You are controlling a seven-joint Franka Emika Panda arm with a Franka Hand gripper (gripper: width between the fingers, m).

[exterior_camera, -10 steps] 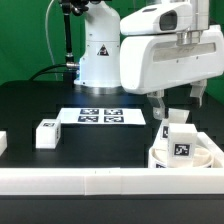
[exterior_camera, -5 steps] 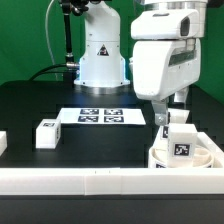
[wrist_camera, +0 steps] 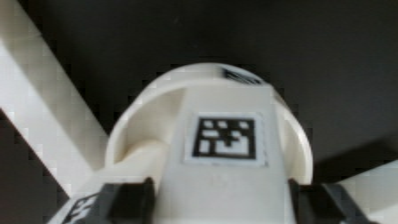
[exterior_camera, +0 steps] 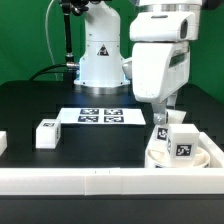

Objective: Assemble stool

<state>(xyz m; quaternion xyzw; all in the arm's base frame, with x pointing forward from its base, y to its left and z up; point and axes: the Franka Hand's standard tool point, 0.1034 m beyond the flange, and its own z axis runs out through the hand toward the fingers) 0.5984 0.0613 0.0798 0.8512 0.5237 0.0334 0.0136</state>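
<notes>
White plastic makes up nearly everything here, set against a black surface (exterior_camera: 30,105). In the lower right of the exterior view lies the round seat (exterior_camera: 203,157), close behind the long white rail (exterior_camera: 90,181) that runs across the bottom of the frame. One leg (exterior_camera: 181,141) stands upright on the seat, with black-and-white tags on the faces that show. The gripper (exterior_camera: 168,120) hangs at the end of the white arm (exterior_camera: 155,60), over another, leaning leg behind that one, fingers pointing down.

The wrist view looks down on the leaning leg (wrist_camera: 217,125), its square tag facing the camera. The gripper (wrist_camera: 222,205) straddles the leg, and the dark fingers (wrist_camera: 121,203) stand one on either side of it. They seem to touch its flanks, but the picture is blurred there, and I cannot tell whether they are pressing on it or merely standing beside it. A white rail (wrist_camera: 45,90) crosses the dark background at a slant beside the leg.

A third leg (exterior_camera: 47,133) lies by itself at the middle left of the exterior view, well apart from the seat. The marker board (exterior_camera: 100,116) lies flat at the centre of the frame, between that leg and the gripper and in front of the arm's base.
</notes>
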